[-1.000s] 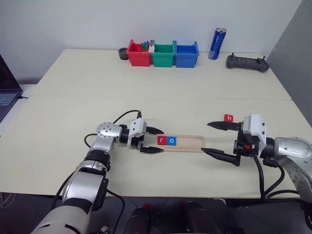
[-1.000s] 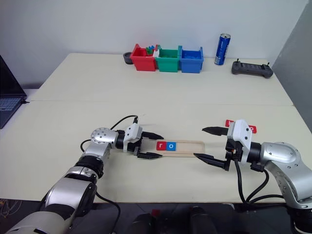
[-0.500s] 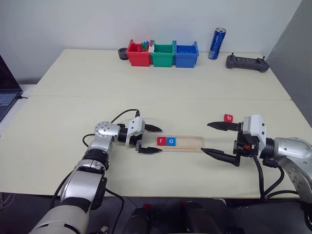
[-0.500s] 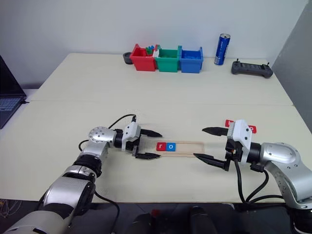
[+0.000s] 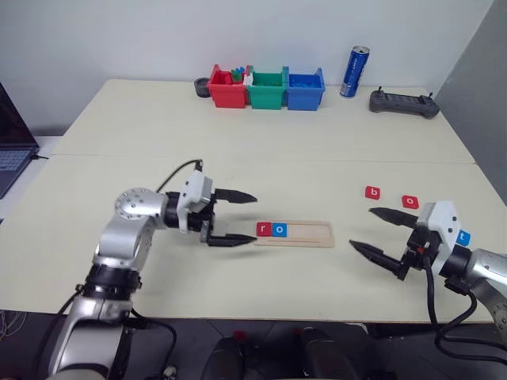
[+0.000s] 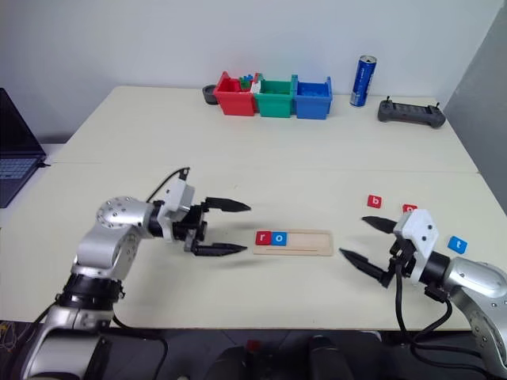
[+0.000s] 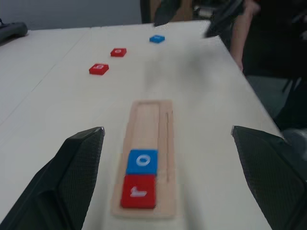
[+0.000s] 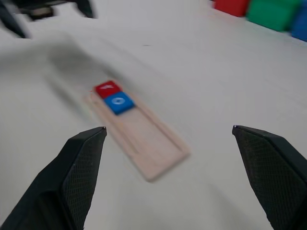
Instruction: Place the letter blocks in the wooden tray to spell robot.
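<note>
The wooden tray [image 5: 305, 233] lies mid-table with a red "r" block [image 5: 263, 229] and a blue "o" block [image 5: 279, 229] side by side at its left end; the rest of its groove is bare. My left gripper [image 5: 242, 219] hovers open just left of the tray, holding nothing. A red "b" block [image 5: 372, 192], a red "o" block [image 5: 409, 201] and a blue "t" block [image 6: 457, 245] lie loose on the table to the right. My right gripper [image 5: 362, 229] stands open and empty right of the tray, in front of those loose blocks.
Red [image 5: 226, 89], green [image 5: 265, 89] and blue [image 5: 303, 89] bins stand at the table's far edge, a black round thing [image 5: 201, 85] beside them. A blue can [image 5: 353, 71] and a black controller [image 5: 402, 102] sit at the back right. A laptop [image 5: 9, 154] is at the far left.
My left gripper opened wider, rose and drew back left from the tray's end. My right gripper moved right, away from the tray, uncovering the red "o" and blue "t" blocks.
</note>
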Controlling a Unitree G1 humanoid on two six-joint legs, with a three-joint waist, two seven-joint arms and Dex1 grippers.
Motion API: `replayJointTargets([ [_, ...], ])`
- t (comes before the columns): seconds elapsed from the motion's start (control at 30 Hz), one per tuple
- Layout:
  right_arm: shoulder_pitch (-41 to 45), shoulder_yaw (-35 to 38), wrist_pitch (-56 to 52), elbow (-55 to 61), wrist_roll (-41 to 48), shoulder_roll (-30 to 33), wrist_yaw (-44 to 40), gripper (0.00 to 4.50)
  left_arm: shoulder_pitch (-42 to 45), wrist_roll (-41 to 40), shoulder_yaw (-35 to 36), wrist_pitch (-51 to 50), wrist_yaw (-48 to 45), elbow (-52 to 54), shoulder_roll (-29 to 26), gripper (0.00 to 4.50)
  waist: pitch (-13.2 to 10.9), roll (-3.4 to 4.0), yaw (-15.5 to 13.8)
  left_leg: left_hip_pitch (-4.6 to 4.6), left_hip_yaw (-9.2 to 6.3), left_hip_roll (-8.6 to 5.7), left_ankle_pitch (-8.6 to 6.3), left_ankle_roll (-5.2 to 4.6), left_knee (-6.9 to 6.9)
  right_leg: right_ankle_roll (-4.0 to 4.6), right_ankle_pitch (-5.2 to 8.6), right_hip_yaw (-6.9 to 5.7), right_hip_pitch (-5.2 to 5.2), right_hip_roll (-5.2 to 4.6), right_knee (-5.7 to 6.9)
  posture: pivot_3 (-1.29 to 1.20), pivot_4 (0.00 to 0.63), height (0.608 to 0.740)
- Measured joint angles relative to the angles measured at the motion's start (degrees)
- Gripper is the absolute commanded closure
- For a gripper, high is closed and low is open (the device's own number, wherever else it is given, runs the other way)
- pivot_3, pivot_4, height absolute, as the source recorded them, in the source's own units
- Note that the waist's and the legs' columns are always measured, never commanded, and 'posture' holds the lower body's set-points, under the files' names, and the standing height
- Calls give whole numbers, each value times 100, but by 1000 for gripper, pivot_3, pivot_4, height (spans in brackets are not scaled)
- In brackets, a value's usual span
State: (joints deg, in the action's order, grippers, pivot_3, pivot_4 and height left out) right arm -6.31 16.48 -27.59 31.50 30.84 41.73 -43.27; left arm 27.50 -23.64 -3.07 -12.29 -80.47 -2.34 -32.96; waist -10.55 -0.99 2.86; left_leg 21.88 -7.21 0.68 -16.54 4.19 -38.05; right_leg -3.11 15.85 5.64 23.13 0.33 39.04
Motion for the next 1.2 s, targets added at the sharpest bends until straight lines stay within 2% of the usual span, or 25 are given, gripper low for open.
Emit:
replayJointTargets([
  [0.07,-68,180,-93,43,-167,-250,532,0,-325,-88,-33,-292,353,523,87,13,0,1,-6,-3,3,1,0,0,0,0,0,2,0,1,3,0,150,740],
  [0.2,-48,229,-378,127,-792,-685,1716,0,-728,-94,-55,-525,1075,920,339,13,2,3,-5,-6,7,1,1,1,1,0,0,6,0,2,2,0,150,740],
  [0.37,633,-124,-741,-48,-1326,-1355,2792,0,-882,99,-49,-488,1853,959,543,13,5,9,10,-10,11,1,2,3,3,2,-1,9,1,3,2,0,150,740],
  [0.5,1297,-567,-884,-654,-1528,-1970,3273,0,-1094,177,18,-529,2439,1086,637,13,7,12,27,-8,12,2,2,3,7,2,-1,11,3,2,1,0,150,740],
  [0.63,1772,-607,-935,-1335,-1626,-2378,3639,0,-1599,143,1,-657,2697,1630,615,13,8,14,24,-5,13,0,2,3,9,3,-1,10,5,-3,-4,0,150,740],
  [0.73,2096,-606,-915,-1887,-1717,-2511,3838,0,-1907,120,-71,-694,2734,1999,545,13,8,15,10,-5,14,-4,2,3,9,3,-1,10,5,-5,-2,0,150,740],
  [0.93,2679,-419,-675,-2726,-1818,-2814,4165,0,-1967,-27,-121,-829,2834,2452,515,13,10,19,33,-7,16,-2,2,3,10,3,-1,11,5,-4,0,0,150,740],
  [1.2,3004,-402,-339,-3367,-1891,-3031,4417,0,-1996,-92,-116,-884,2976,2480,451,13,11,21,43,-7,16,-2,2,2,10,3,-1,11,5,-3,-1,0,150,740],
])
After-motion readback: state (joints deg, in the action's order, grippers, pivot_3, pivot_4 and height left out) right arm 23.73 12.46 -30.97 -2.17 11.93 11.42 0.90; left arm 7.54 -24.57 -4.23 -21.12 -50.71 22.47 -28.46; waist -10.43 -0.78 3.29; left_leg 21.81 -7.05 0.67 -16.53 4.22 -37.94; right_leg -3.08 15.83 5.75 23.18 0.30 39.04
